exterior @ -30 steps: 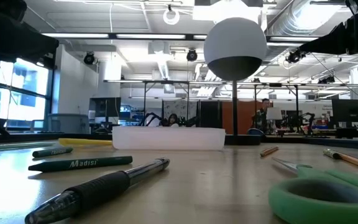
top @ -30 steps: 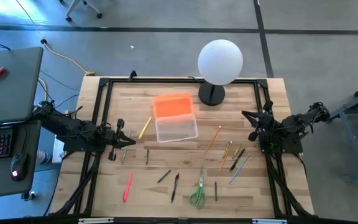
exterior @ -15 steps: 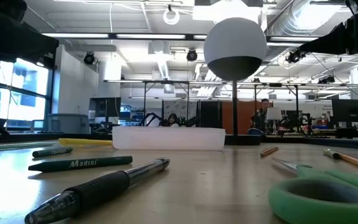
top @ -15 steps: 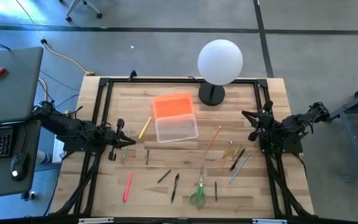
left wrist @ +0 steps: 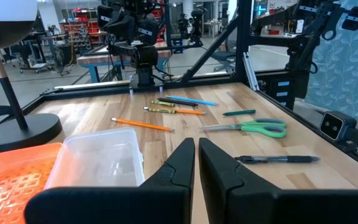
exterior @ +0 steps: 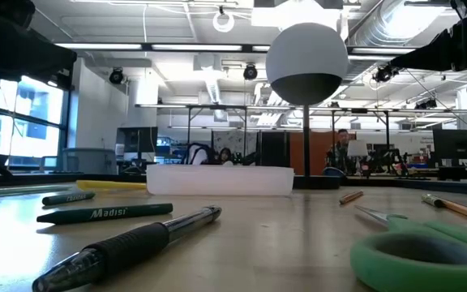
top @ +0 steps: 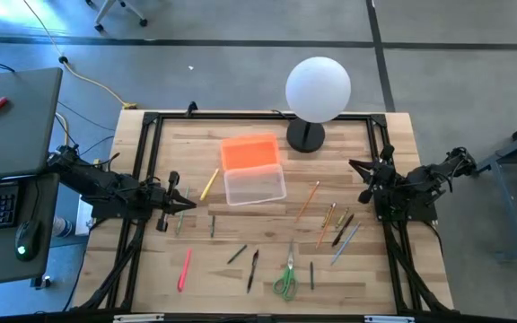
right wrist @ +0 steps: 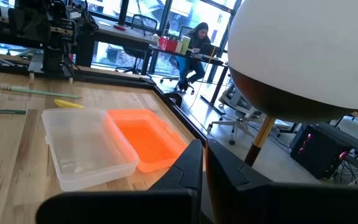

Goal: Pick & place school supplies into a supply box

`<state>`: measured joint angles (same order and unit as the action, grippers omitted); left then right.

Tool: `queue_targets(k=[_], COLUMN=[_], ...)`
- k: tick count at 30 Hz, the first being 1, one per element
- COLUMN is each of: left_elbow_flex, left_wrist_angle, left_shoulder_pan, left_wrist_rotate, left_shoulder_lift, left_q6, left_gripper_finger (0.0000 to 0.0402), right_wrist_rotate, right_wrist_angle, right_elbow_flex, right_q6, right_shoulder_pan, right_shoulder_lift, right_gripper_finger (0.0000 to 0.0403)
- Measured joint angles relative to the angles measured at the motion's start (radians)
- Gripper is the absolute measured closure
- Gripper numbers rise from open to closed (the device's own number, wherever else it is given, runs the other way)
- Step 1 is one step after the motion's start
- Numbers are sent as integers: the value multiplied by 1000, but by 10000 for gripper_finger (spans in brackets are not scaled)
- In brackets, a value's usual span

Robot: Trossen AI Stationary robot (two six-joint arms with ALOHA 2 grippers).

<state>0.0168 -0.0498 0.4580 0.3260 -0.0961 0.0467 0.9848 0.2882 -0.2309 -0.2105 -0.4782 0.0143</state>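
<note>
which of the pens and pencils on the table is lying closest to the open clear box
The yellow pencil, lying just off the clear plastic box's left side near the orange lid; every other pen or pencil lies farther away.

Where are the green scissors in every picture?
High view: the green scissors lie near the table's front edge, middle.
Low view: a green handle fills the bottom right corner.
Left wrist view: right of centre, beside a black pen.
Right wrist view: not in it.
Shared landmark: the white globe lamp, seen in all four.
</note>
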Motion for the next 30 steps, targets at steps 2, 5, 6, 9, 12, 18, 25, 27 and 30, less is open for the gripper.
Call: queue_targets(k=[2,5,6,9,12,18,25,27,30], left_elbow_flex=[0,0,0,0,0,0,2,2,2], left_wrist_angle=[0,0,0,0,0,0,-5,-13,-32], left_shoulder_pan=[0,0,0,0,0,0,0,0,0], left_wrist_rotate=[0,0,0,0,0,0,2,-1,22], left_shoulder_lift=[0,0,0,0,0,0,0,0,0], left_q6=[0,0,0,0,0,0,1,2,9], left_gripper_finger=[346,346,346,346,346,346,346,346,346], right_wrist_rotate=[0,0,0,0,0,0,0,0,0], right_wrist_angle=[0,0,0,0,0,0,0,0,0], right_elbow_flex=[0,0,0,0,0,0,0,0,0], right_q6=[0,0,0,0,0,0,0,0,0], right_shoulder_pan=[0,0,0,0,0,0,0,0,0], right_shoulder_lift=[0,0,0,0,0,0,0,0,0], right_gripper_finger=[402,402,402,402,402,402,402,402,402])
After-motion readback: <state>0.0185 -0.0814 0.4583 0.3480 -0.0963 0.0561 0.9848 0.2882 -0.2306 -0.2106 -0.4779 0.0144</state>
